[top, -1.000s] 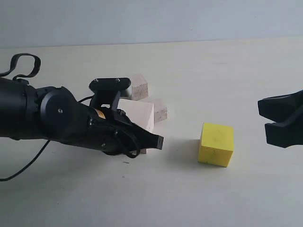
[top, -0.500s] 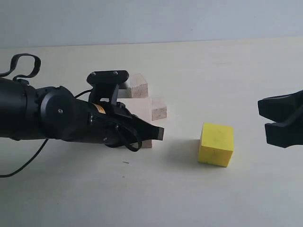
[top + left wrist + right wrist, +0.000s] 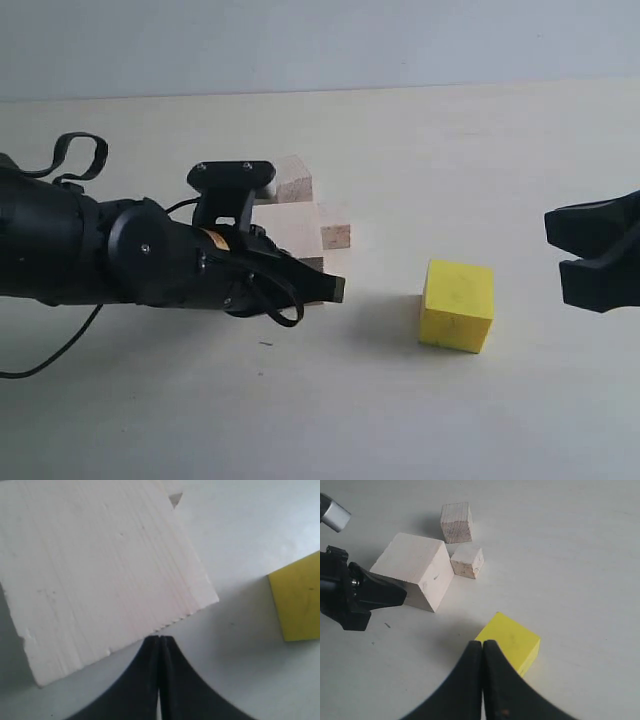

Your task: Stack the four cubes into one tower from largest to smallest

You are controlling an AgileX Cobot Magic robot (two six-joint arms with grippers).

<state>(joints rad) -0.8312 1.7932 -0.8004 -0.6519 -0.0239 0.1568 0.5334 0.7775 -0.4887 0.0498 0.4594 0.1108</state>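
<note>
Seeing my left claw (image 3: 160, 641), shut and empty, touching an edge of the big cube (image 3: 100, 570), I judge a shove could twist it into the smallest cube (image 3: 337, 236) and small cube (image 3: 293, 182) behind, while the yellow cube (image 3: 457, 305) sits apart, nearer my right claw (image 3: 483, 645), also shut.

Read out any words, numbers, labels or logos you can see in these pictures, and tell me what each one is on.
No text can be read in any view.
Small orange-yellow sticker on the left arm: too small and blurred to read.
The big wooden cube, yellow cube, small wooden cube and smallest wooden cube: plain faces, no markings.
</note>
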